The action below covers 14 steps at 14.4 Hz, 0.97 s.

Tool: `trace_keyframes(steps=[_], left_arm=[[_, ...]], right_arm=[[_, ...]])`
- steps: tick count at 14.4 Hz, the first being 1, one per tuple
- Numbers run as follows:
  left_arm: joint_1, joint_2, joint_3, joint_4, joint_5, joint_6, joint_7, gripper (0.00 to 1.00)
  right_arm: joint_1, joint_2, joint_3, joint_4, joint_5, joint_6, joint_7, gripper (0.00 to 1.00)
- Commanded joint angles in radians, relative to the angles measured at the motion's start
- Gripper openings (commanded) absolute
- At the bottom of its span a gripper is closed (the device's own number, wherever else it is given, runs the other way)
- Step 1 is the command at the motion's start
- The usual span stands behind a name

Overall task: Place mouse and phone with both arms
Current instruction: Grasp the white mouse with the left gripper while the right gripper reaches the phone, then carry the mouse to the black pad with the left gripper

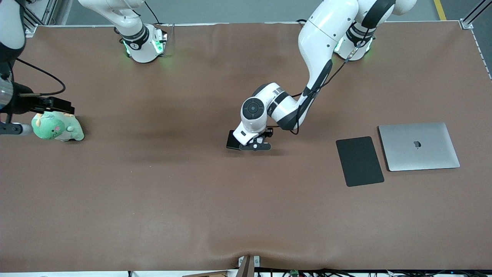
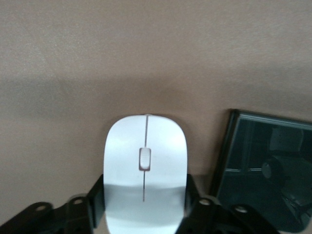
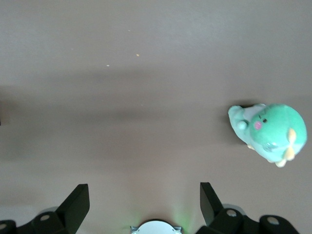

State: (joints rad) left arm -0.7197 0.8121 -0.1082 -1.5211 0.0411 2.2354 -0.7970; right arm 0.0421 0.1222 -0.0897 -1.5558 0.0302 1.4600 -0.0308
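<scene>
Brown table (image 1: 153,200) fills the front view. Left arm (image 1: 319,46) reaches from the upper right to frame centre. Closed silver laptop (image 1: 419,146) lies at right of frame, black mouse pad (image 1: 359,161) just beside it. Green plush toy (image 1: 57,127) sits at the left edge under the right gripper (image 1: 57,104), whose fingers (image 3: 75,204) are spread wide, holding nothing. Left gripper (image 2: 144,204) is closing on the mouse (image 2: 145,165). The phone (image 1: 231,140) lies just beside it.
</scene>
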Motion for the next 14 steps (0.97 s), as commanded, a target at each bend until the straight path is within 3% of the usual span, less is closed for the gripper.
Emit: trace_keyframes(steps=[1, 8, 11, 14], left_arm=[[-0.004, -0.037, 0.021, -0.002, -0.004, -0.069, -0.021, 0.00], [0.222, -0.206, 0.028, -0.030, 0.123, -0.258, 0.030, 0.00], [0.386, -0.248, 0.018, -0.112, 0.250, -0.241, 0.091, 0.00], [0.492, -0.266, 0.016, -0.232, 0.256, -0.114, 0.133, 0.00]], right_arm=[[0.025, 0.033, -0.004, 0.019, 0.048, 0.020, 0.006, 1.00], [0.151, 0.092, -0.001, 0.014, 0.091, 0.088, 0.170, 1.00], [0.218, 0.122, -0.001, 0.014, 0.116, 0.143, 0.238, 1.00], [0.257, 0.151, -0.001, 0.013, 0.155, 0.184, 0.256, 1.00]])
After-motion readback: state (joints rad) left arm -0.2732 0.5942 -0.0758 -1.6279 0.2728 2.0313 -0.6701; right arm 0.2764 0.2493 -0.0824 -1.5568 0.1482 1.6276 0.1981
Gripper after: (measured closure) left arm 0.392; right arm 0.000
